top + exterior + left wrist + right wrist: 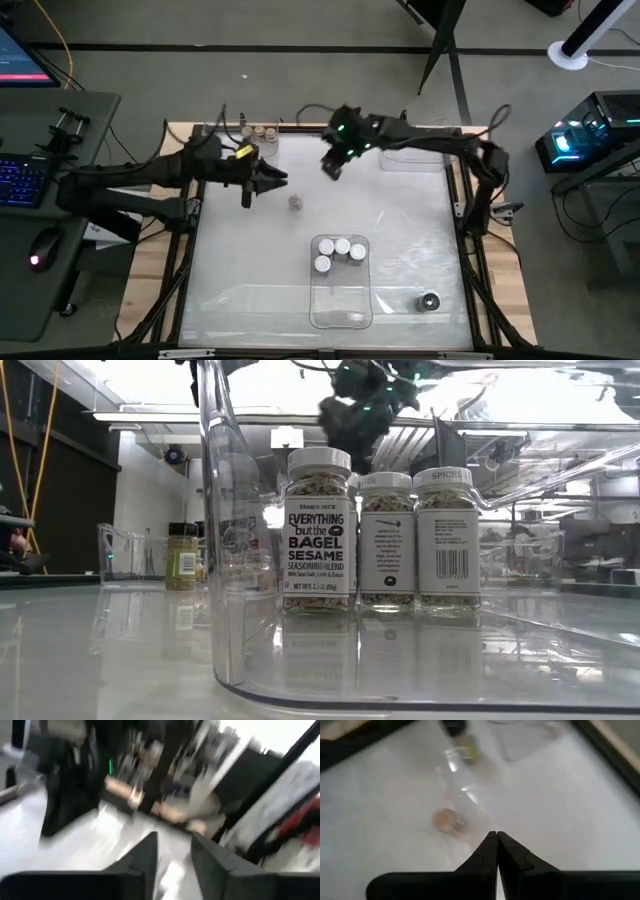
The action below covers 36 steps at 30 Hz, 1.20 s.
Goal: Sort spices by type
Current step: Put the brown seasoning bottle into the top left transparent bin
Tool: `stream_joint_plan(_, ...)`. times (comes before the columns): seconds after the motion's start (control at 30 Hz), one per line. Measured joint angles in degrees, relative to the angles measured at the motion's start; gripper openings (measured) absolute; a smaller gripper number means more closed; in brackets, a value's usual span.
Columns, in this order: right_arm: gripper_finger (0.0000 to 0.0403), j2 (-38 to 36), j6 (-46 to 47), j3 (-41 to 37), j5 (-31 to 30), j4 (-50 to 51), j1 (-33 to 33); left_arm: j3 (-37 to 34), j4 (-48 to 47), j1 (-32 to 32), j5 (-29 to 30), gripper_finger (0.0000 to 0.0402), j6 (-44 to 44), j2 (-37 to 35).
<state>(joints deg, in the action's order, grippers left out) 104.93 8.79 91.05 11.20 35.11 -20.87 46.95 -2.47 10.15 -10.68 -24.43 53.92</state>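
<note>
near the table's far left, the left gripper [280, 180] hangs with fingers slightly parted, grasping nothing. right gripper [330, 168] hovers clenched and empty. four white-capped jars [338, 252] stand in a clear tray [342, 312]; a tan-capped jar [296, 203] stands alone between the grippers.

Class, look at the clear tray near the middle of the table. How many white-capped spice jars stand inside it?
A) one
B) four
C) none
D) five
B: the high view shows four white-capped jars grouped at one end of the clear tray, and the low view shows three of them standing upright side by side.
</note>
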Motion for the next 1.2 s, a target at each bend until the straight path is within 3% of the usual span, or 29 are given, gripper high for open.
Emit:
stream_joint_plan(0.17,0.0000,-8.30,-1.77,-1.65,-3.07,9.05,-4.48,12.07,-23.32,0.00,-0.45,0.0196,17.20,6.12)
stream_joint_plan(0.33,0.0000,-16.06,-1.29,-1.97,-8.09,16.93,-6.65,20.39,-34.84,0.00,7.46,0.0254,31.86,17.25)
stream_joint_plan(0.5,0.0000,-21.63,0.44,-1.95,-12.43,21.35,-6.57,21.67,-37.30,0.24,11.55,0.0271,30.91,28.56)
stream_joint_plan(0.7,0.0000,-23.38,2.82,-1.98,-13.42,23.02,-6.59,21.65,-41.20,0.84,14.08,0.0271,31.21,39.14)
stream_joint_plan(0.83,0.0000,-22.78,2.74,-1.98,-13.57,23.00,-6.57,21.65,-40.14,1.21,16.27,0.0271,31.67,43.52)
stream_joint_plan(1.2,0.0000,-22.49,1.23,-1.98,-14.25,23.13,-6.48,21.65,-39.58,1.46,14.99,0.0271,32.18,50.10)
